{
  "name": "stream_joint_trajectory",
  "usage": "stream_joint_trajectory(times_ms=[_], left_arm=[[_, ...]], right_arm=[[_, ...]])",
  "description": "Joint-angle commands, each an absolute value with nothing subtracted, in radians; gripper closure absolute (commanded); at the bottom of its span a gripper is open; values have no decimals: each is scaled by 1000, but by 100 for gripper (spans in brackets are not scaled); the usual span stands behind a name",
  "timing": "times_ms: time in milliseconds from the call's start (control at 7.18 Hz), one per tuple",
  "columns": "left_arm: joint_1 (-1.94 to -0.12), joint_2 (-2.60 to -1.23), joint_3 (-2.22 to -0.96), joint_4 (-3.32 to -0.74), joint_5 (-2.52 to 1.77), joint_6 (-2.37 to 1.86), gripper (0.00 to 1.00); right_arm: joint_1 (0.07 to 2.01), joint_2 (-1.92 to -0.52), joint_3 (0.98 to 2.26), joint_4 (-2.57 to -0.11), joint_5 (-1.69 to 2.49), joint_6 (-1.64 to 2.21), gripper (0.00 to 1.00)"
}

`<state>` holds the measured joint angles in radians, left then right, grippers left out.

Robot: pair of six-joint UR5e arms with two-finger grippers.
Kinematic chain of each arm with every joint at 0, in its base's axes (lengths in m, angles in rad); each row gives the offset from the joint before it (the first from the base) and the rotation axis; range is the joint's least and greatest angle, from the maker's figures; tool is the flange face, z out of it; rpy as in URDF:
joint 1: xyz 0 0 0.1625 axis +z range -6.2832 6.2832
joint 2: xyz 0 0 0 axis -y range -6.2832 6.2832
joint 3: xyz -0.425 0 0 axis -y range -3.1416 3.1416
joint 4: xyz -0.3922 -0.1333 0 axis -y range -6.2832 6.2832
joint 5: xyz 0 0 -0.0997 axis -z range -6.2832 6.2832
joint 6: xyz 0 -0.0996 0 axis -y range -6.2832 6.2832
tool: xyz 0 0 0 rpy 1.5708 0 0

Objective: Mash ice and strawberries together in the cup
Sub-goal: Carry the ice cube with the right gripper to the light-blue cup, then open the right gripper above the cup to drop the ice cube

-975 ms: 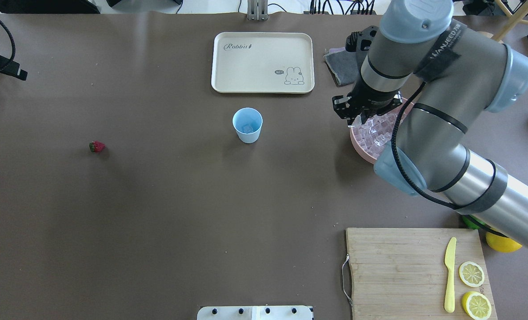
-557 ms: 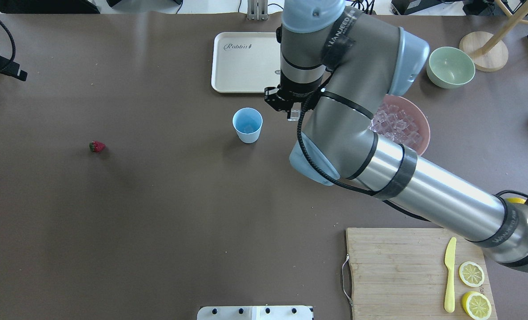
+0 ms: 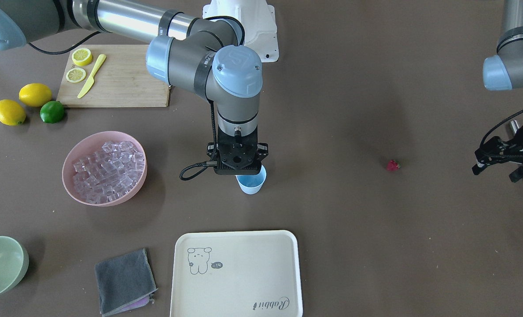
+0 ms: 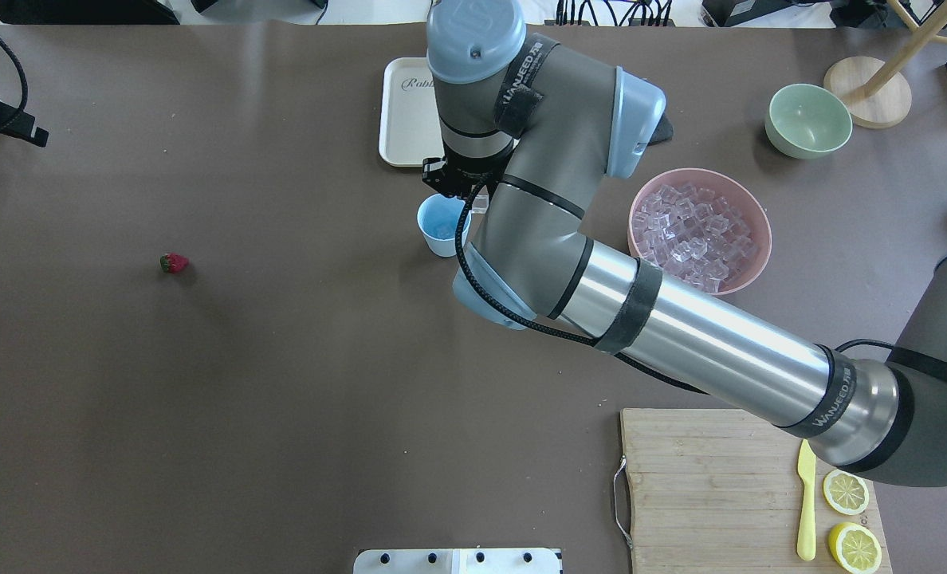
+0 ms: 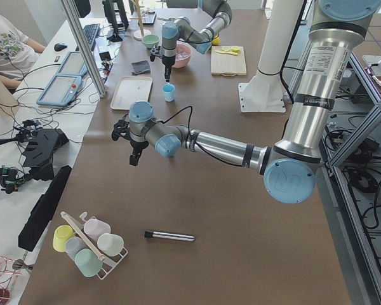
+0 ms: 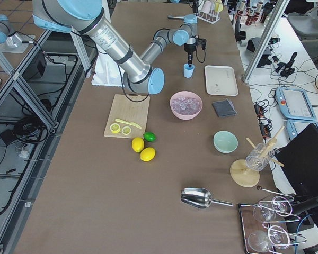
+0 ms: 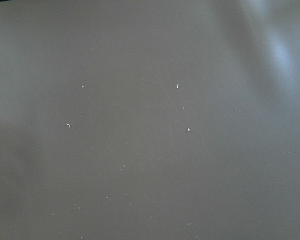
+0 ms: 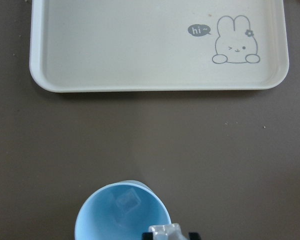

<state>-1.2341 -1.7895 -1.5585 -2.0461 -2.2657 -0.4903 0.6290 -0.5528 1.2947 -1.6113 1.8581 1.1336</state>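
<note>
Far on the left edge of the overhead view, the left gripper hangs over the bare brown table. Its own camera shows only table. Its fingers are wide open.

A bit to the right, in the left half of that view, lies the small dark-red strawberry. It sits alone on the table, well apart from the cup. Nothing touches it.

In the middle, just below the cream tray with a rabbit drawing, stands the small pale-blue plastic cup. It is upright. One little clear ice cube already lies at its bottom.

Right over the cup's rim on the right side is the right gripper. Its fingers look close together, and they seem to pinch a second clear cube. That cube is above the cup, not in it yet.

Further right sits the wide pink bowl, full of many more clear ice cubes.

So I think the job is at an early part. Some ice is in the cup, and one more piece looks ready to drop. The strawberry is not in the cup yet. No mashing shows, so that is left to do too.
</note>
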Motion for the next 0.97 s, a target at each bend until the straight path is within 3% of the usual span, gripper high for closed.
stream_joint_trajectory(times_ms=[0, 557, 835], left_arm=[[-1227, -1792, -1559, -2045, -2266, -491, 2], [-1227, -1783, -1562, -2046, -2266, -491, 3], [-1229, -1779, -1565, -2046, -2266, -489, 2]], right_arm=[[603, -548, 1288, -1594, 1830, 1175, 100], [577, -541, 1299, -1592, 1813, 1190, 100], [587, -543, 1299, -1592, 1813, 1192, 91]])
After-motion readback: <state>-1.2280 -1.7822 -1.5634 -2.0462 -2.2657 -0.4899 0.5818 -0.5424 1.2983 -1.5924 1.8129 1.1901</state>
